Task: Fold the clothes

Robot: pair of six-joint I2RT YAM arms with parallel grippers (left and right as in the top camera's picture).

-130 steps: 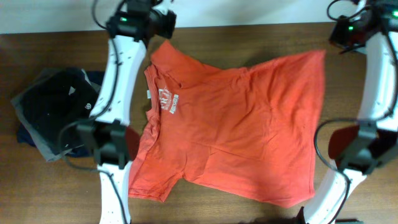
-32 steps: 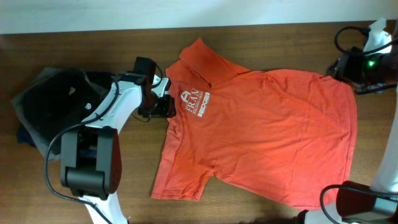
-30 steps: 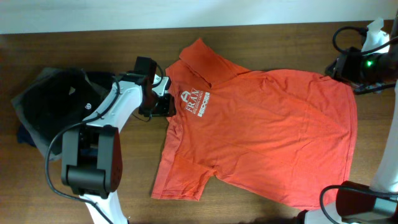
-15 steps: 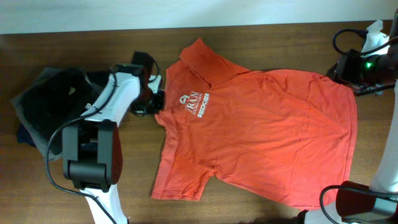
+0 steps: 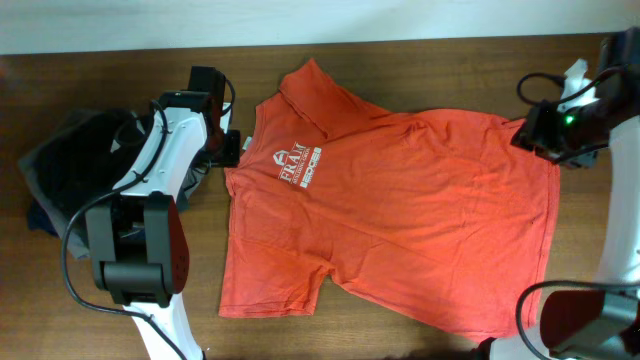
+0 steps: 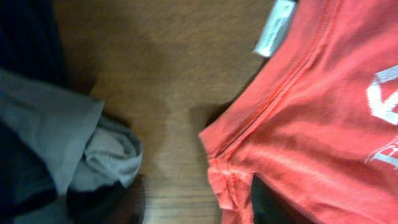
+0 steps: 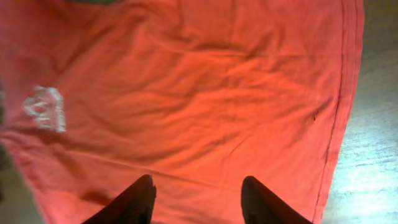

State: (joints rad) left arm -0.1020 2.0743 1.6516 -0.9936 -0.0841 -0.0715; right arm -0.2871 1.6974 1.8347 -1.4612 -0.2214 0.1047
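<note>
Red-orange shirt (image 5: 400,210) lies spread print-up on the wooden table (image 5: 40,300), collar next to left gripper (image 5: 232,150). Left grip state: open, empty. Right gripper (image 7: 198,202) hovers over hem side, fingers apart, empty. Risk: torso creases get folded in. A pull at the shoulder seam bunches the collar toward the dark garment pile (image 5: 70,180).

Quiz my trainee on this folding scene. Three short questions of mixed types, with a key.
1. True or false: the shirt lies spread out with its white lettering facing up.
2. The pile of dark garments sits: A) on the robot's left side of the table; B) on its right side; C) on top of the shirt.
3. In the right wrist view, how do the fingers of the right tool stand?
Key: 1 true. 2 A. 3 Apart, so the tool is open, over the shirt's fabric.
</note>
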